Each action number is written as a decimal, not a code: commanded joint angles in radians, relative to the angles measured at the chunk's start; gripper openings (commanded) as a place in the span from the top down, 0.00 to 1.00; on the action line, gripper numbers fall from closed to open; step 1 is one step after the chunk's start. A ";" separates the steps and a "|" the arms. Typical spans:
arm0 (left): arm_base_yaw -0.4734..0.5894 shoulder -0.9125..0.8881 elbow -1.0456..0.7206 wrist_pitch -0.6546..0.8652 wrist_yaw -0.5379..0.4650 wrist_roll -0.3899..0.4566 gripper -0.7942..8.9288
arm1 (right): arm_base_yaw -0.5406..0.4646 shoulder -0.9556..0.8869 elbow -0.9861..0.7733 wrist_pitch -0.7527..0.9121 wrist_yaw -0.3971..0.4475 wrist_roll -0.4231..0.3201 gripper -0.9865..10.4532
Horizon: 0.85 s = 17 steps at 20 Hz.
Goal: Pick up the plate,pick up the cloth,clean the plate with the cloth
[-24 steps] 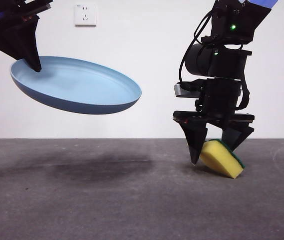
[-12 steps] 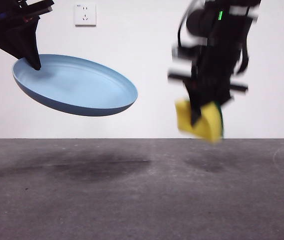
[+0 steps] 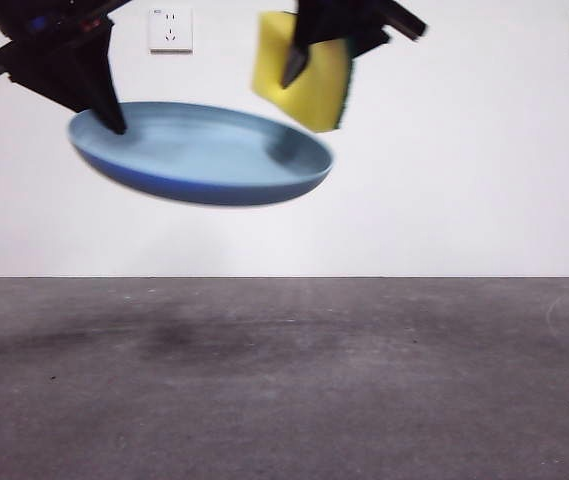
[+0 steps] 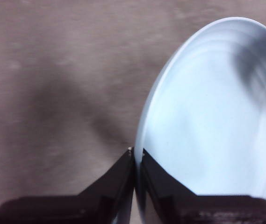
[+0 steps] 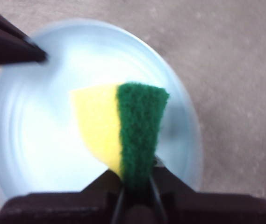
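The light-blue plate [image 3: 204, 155] hangs tilted in the air at upper left, and my left gripper [image 3: 104, 112] is shut on its left rim. In the left wrist view the jaws pinch the plate's edge [image 4: 136, 156] and the plate [image 4: 217, 121] spreads beyond them. The cloth [image 3: 302, 72], a yellow sponge with a green scouring face, hangs just above the plate's right side, with my right gripper [image 3: 309, 45] shut on it. From the right wrist the cloth [image 5: 123, 126] shows over the plate [image 5: 39, 140], apart from it.
The dark grey table [image 3: 284, 380] lies far below both arms. A white wall with two sockets [image 3: 170, 28] stands behind. The left gripper's jaw tip [image 5: 25, 51] shows in the right wrist view at the plate's far rim.
My right gripper has lifted the cloth from the table and carried it up and left, over the plate. The left gripper has moved the plate to the right.
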State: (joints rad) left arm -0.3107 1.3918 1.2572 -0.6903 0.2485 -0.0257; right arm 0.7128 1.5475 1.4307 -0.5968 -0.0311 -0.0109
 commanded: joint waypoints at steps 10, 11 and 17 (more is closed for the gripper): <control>-0.005 0.004 -0.005 0.015 0.125 -0.035 0.93 | 0.150 0.137 -0.002 0.101 0.083 -0.017 0.93; -0.005 0.004 -0.005 0.019 0.125 -0.036 0.93 | 0.160 0.142 -0.002 0.099 0.048 -0.017 0.93; 0.001 0.004 -0.005 0.046 0.125 -0.053 0.93 | 0.216 0.154 -0.002 -0.018 -0.015 -0.036 0.93</control>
State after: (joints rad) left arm -0.3111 1.3949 1.2564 -0.6594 0.3470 -0.0467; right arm 0.9310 1.6855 1.4326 -0.5945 -0.0460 -0.0345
